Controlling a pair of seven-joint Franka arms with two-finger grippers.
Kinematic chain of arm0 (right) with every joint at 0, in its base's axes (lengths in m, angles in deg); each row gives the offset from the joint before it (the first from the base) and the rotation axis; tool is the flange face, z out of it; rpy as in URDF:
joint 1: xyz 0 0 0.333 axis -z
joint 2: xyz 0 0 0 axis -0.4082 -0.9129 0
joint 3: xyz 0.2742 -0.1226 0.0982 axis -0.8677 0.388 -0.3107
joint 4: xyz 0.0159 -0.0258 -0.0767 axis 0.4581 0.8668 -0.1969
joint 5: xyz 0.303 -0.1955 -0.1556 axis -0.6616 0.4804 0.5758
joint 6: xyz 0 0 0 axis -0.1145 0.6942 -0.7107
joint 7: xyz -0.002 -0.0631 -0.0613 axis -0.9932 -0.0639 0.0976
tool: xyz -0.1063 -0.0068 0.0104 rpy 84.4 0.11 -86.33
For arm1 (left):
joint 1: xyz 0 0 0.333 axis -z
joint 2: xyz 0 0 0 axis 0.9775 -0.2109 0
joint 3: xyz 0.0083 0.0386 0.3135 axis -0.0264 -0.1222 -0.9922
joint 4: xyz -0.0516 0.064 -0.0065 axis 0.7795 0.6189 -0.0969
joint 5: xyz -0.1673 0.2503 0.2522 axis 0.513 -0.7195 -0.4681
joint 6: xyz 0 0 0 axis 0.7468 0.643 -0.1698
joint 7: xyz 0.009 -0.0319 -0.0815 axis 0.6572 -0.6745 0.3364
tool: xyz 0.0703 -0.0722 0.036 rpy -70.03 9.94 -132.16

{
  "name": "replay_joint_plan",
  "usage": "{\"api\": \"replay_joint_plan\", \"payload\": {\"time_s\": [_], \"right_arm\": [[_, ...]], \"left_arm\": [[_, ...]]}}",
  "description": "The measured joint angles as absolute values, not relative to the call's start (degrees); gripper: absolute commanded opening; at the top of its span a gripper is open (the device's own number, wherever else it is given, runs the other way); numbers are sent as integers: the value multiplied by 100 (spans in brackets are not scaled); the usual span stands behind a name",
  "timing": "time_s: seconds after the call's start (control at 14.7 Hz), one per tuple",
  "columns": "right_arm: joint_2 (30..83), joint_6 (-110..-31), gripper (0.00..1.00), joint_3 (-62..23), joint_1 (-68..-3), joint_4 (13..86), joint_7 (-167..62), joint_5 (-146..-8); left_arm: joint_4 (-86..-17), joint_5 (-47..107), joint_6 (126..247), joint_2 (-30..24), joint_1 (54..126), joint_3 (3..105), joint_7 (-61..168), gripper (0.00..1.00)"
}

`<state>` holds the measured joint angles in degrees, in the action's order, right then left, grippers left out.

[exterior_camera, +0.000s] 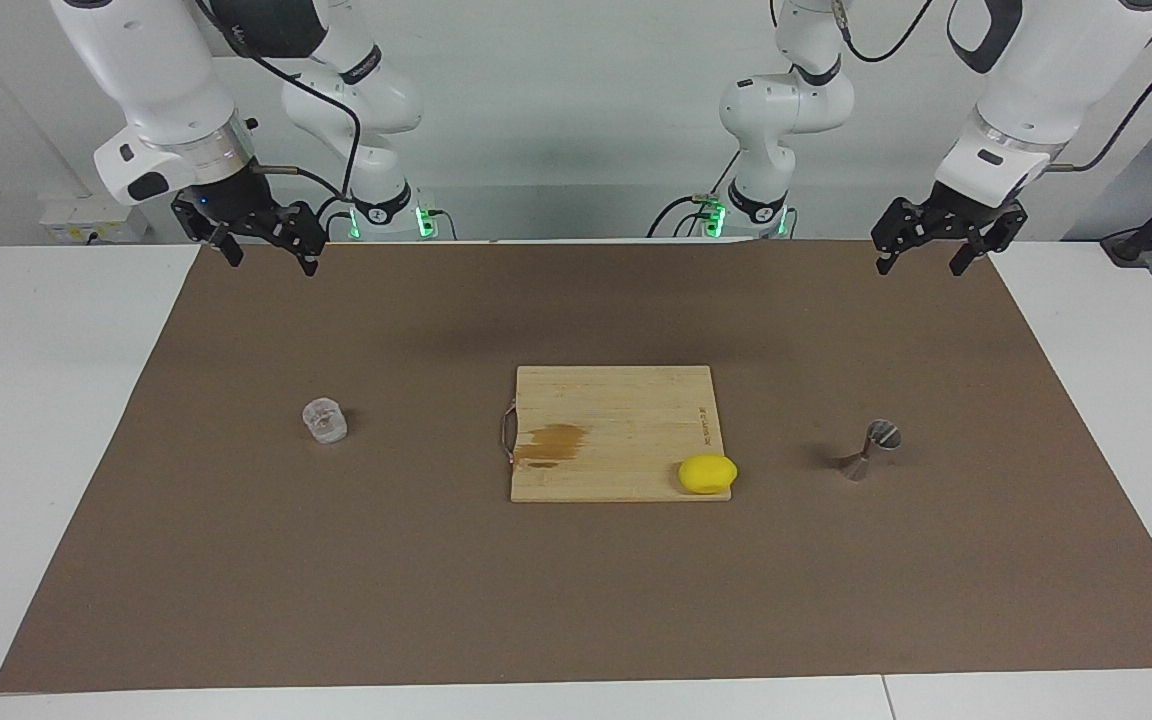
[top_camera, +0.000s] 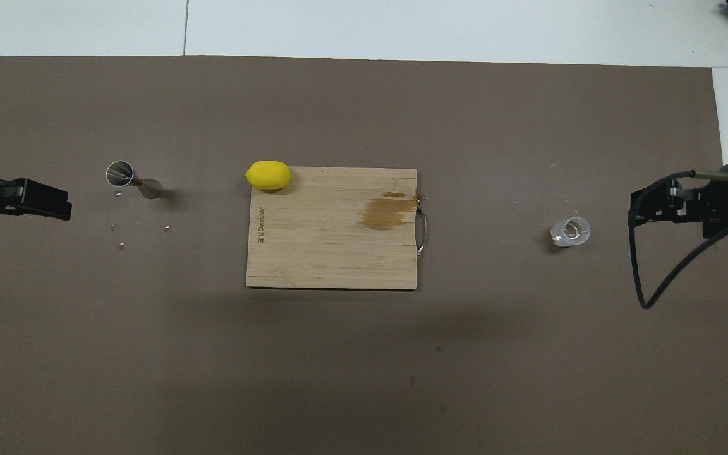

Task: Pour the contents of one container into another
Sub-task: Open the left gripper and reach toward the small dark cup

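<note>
The glass (exterior_camera: 324, 421) stands toward the right arm's end, the jigger (exterior_camera: 870, 450) toward the left's. Both grippers (exterior_camera: 266, 243) (exterior_camera: 929, 250) hang wide, empty. Glass likely slippery, fragile: grip its sides.

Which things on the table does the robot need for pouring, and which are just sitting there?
For pouring:
- glass tumbler
- steel jigger

Just sitting there:
- wooden cutting board
- lemon, on the board's corner
- brown mat

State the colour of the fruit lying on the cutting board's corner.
Bright yellow: the lemon, clearest in the overhead view.
</note>
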<state>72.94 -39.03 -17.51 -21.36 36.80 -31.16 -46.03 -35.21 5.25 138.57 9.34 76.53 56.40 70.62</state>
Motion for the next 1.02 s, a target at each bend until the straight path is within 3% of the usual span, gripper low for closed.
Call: {"api": "replay_joint_plan", "payload": {"time_s": [0.68, 1.02], "right_arm": [[7294, -3903, 100, -1751, -2136, 3680, -3116, -4603], [7294, -3903, 100, -1751, -2136, 3680, -3116, -4603]], "left_arm": [[-3521, 535, 13874, 888, 7662, 5668, 7062, 100], [-3425, 771, 13983, 355, 7660, 5673, 6732, 100]]}}
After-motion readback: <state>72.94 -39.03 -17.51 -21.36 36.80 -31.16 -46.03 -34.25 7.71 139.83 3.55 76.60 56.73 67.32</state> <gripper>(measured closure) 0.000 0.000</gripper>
